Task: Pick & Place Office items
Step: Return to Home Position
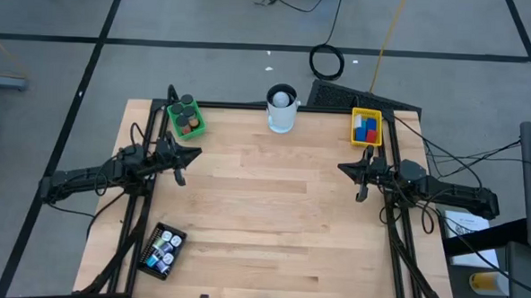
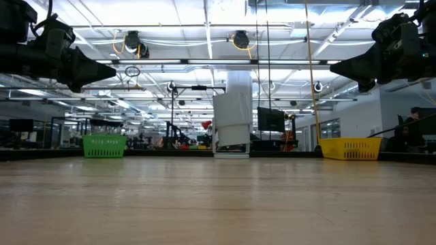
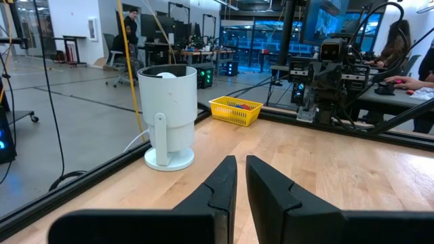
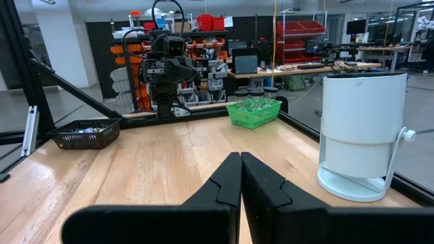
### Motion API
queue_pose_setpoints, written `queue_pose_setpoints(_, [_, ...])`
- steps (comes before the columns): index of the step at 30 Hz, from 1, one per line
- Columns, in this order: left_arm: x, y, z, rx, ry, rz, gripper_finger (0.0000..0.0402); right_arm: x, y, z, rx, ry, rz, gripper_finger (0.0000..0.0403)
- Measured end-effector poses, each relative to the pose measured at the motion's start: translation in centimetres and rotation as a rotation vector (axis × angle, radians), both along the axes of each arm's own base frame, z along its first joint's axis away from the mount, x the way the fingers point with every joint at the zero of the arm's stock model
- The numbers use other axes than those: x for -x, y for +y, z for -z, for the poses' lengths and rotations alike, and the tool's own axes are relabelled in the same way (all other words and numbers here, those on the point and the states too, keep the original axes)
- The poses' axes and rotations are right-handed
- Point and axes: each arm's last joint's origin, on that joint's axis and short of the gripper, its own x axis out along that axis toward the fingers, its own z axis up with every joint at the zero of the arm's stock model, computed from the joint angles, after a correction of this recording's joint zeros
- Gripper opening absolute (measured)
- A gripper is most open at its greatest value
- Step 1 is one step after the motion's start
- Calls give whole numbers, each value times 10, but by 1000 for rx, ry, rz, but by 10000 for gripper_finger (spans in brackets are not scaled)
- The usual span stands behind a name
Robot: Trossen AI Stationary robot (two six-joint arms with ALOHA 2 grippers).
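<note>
Overhead plan of the table [image 1: 271, 221], with 12 o'clock at its far edge. The office items lie sorted in three trays. Dark round pieces [image 1: 188, 120] fill the green tray [image 1: 172, 109] at 11 o'clock. Blue and red blocks [image 1: 366, 128] sit in the yellow tray [image 1: 355, 126] at 1 o'clock. What appear to be white-and-blue pieces [image 1: 162, 249], too small to identify surely, rest in the black tray [image 1: 166, 228] at 7 o'clock. A white cup [image 1: 282, 114] stands at 12 o'clock.

The left gripper [image 3: 241, 164] hangs above the table at 9 o'clock, its fingers drawn nearly together and holding nothing. The right gripper [image 4: 241, 157] hangs at 3 o'clock, fingers pressed together, also empty.
</note>
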Motion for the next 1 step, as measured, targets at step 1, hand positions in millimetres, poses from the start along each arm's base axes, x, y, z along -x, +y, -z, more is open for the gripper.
queue_pose_setpoints(1, [0, 0, 0, 0, 0, 0, 42, 0, 0, 0, 0, 0, 0, 4])
